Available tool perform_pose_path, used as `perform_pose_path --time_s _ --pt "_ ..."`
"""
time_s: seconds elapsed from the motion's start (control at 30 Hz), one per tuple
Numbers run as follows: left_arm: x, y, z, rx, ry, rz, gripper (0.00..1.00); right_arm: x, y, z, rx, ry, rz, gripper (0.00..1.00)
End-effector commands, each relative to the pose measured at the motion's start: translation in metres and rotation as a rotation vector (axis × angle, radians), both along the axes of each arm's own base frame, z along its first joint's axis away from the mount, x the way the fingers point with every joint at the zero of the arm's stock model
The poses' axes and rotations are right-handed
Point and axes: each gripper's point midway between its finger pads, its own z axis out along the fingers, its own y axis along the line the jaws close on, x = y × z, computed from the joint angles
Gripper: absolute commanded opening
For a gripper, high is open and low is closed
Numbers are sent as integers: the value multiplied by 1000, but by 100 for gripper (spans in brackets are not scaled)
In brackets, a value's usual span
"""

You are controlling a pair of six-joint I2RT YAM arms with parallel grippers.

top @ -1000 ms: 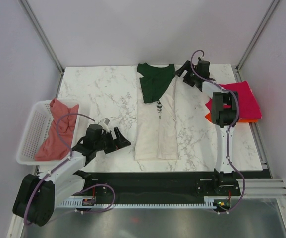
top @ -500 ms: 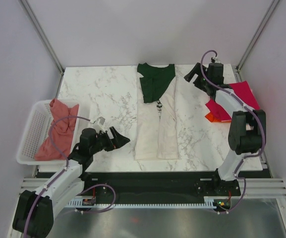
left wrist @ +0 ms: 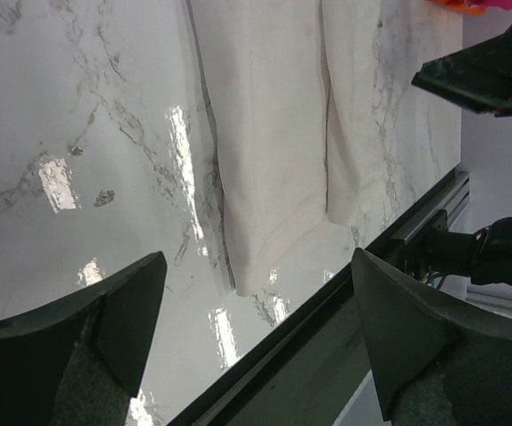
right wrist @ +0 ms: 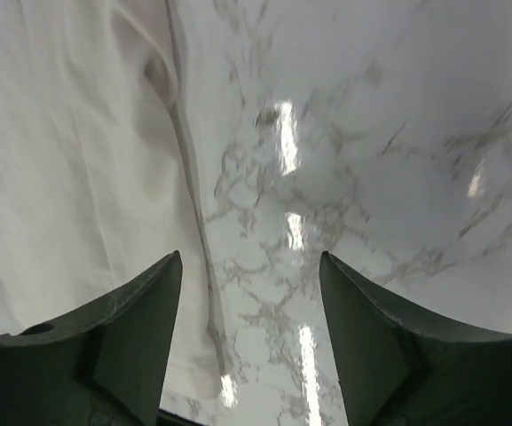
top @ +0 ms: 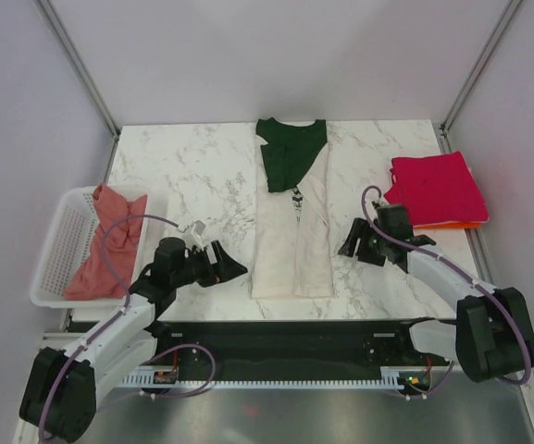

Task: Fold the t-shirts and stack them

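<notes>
My right fingers (top: 353,246) have swung back from beside the collar end to the near hem of the cream cloth t-shirt with dark green collar (top: 294,240). It lies between them and my left fingers (top: 228,264). Both pairs gape wide and empty, so I judge the next fold can start.

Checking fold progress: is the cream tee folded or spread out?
Partly folded: the cream t-shirt lies as a narrow lengthwise strip, both sides turned in over the middle; no crosswise fold yet.
</notes>
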Motion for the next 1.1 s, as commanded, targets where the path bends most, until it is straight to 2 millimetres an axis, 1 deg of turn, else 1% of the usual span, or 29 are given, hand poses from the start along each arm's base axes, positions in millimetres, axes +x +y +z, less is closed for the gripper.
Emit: perform_pose_path --time_s 0.0,0.03,0.07,0.1,0.13,0.17,0.2,0.23,0.27,0.33,0.37,0.53,0.57,0.63,0.7,0.73,0.77,0.8,0.83,0.87,0.93,0.97,1.03,1.07 --pt "-1 -14 16 -19 15 -50 88 -38 30 -2 81 56 98 70" --pt "-3 -17 13 -15 37 -60 85 -48 33 -10 91 81 98 70" --pt "-5 -20 10 -9 58 -69 78 -53 40 -11 105 82 118 68" --pt "-5 -22 9 -7 66 -73 74 -57 42 -11 119 87 126 66" --pt "-7 -24 7 -3 79 -80 72 -64 45 -16 136 110 139 65" --pt "-9 -26 -1 14 108 -85 67 -69 48 -17 153 124 142 63" --pt "-9 -28 -1 16 116 -91 63 -70 51 -16 166 114 149 62" --pt "-10 -29 -3 23 129 -94 60 -75 52 -19 170 128 153 62" --pt "-12 -32 -9 37 150 -103 54 -78 54 -20 177 135 164 61" --pt "-12 -36 -11 49 161 -113 51 -81 55 -22 181 145 169 59" --pt "-14 -37 -16 60 181 -118 50 -84 58 -22 191 152 179 58" --pt "-15 -44 -19 80 198 -129 52 -92 68 -25 219 171 206 54" --pt "-14 -44 -20 83 200 -128 52 -93 69 -27 218 176 212 51" --pt "-13 -45 -21 88 206 -128 51 -95 69 -31 212 190 206 50" --pt "-14 -46 -23 92 215 -127 51 -97 72 -34 214 193 215 45" --pt "-13 -46 -24 95 221 -128 51 -98 73 -35 215 199 217 42" --pt "-14 -46 -26 99 226 -128 52 -99 75 -36 213 200 226 35" --pt "-14 -47 -26 100 227 -131 55 -100 76 -39 206 210 228 32" --pt "-15 -47 -27 102 227 -132 58 -99 77 -38 204 208 229 31" --pt "-15 -47 -27 103 227 -132 66 -101 79 -40 201 213 239 28" --pt "-16 -47 -27 105 225 -134 69 -100 81 -41 196 215 247 19" --pt "-15 -46 -27 105 222 -133 70 -101 82 -41 193 217 251 7" --pt "-15 -46 -28 108 223 -135 67 -102 83 -42 188 219 255 0" --pt "-16 -46 -30 113 231 -135 60 -103 82 -42 183 221 255 0"
